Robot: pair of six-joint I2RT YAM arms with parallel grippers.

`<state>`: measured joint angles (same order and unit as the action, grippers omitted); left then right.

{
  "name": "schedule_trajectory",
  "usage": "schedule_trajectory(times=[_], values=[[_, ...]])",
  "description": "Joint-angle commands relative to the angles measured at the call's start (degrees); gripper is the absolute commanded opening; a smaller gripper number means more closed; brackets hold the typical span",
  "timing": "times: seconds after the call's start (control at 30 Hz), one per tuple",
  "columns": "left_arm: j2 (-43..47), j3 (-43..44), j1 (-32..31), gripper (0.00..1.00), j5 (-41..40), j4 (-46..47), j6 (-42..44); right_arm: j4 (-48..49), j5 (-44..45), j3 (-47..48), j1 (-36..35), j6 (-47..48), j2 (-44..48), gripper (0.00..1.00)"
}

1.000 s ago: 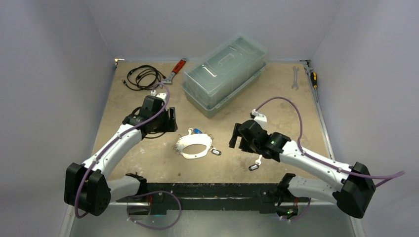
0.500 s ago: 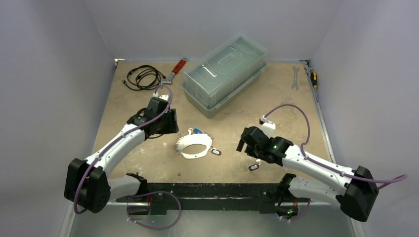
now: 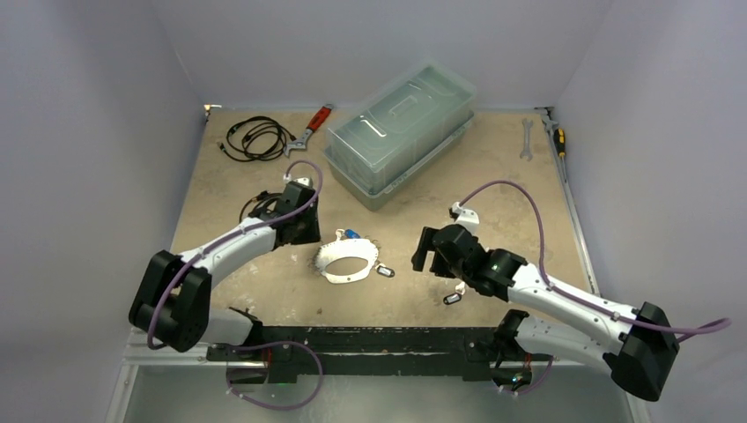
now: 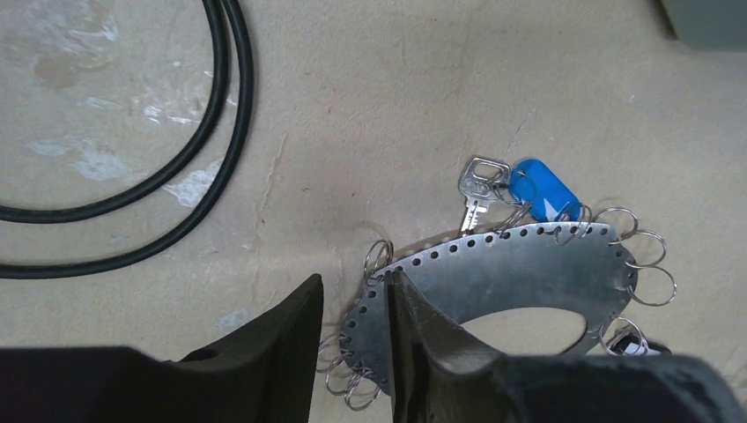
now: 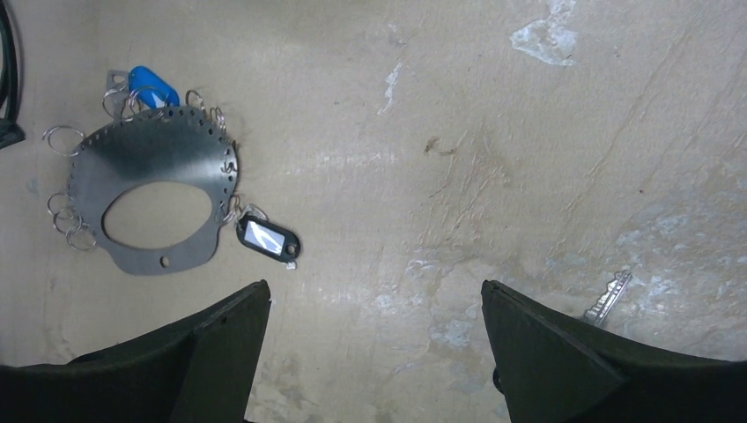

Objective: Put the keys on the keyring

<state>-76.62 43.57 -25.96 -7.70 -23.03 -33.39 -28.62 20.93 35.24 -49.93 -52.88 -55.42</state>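
Observation:
The keyring (image 3: pixel 343 277) is a flat pale oval plate with a hole-lined rim and small split rings, lying mid-table. It also shows in the left wrist view (image 4: pixel 528 273) and the right wrist view (image 5: pixel 145 163). A blue-tagged key (image 4: pixel 542 189) hangs at its far edge and a black-tagged key (image 5: pixel 267 238) at its right. A loose key with a black tag (image 3: pixel 454 296) lies near my right arm; its silver blade shows in the right wrist view (image 5: pixel 608 300). My left gripper (image 4: pixel 352 291) is slightly open, straddling the plate's left rim. My right gripper (image 5: pixel 374 295) is wide open over bare table.
A black cable loop (image 3: pixel 255 137) lies at the back left, with part of it beside my left gripper (image 4: pixel 176 132). A clear lidded plastic box (image 3: pixel 401 132) stands at the back centre. A red-handled adjustable wrench, a wrench (image 3: pixel 526 139) and a screwdriver (image 3: pixel 558 137) lie along the back.
My left gripper has moved down towards the keyring's left rim. My right gripper has barely moved, staying open. The keys have not moved.

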Motion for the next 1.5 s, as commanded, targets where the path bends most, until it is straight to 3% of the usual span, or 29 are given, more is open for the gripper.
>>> schedule_trajectory(times=[0.0,0.47,0.6,0.7,0.97,1.47], values=[[-3.78,-0.25,-0.28,0.28,3.23,5.4,0.05,3.05,-2.11,-1.73,-0.34,3.21,2.63,0.93],[-5.89,-3.01,-0.3,0.24,5.86,8.62,-1.04,4.23,-3.43,-4.09,-0.34,5.24,7.25,0.93],[-5.83,-3.4,-0.26,0.19,5.62,9.17,-1.38,4.53,-3.68,-4.14,-0.34,5.5,7.12,0.93],[-5.78,-3.33,-0.3,0.09,5.6,9.31,-1.49,4.55,-3.77,-4.18,-0.34,5.57,7.08,0.93],[-6.19,-3.39,-0.28,0.0,5.07,9.56,-1.99,4.97,-3.79,-4.16,-0.34,5.77,6.32,0.93],[0.23,-5.56,-0.32,0.0,10.04,15.43,-1.66,8.02,-5.37,-4.46,-0.3,8.12,6.0,0.94]])
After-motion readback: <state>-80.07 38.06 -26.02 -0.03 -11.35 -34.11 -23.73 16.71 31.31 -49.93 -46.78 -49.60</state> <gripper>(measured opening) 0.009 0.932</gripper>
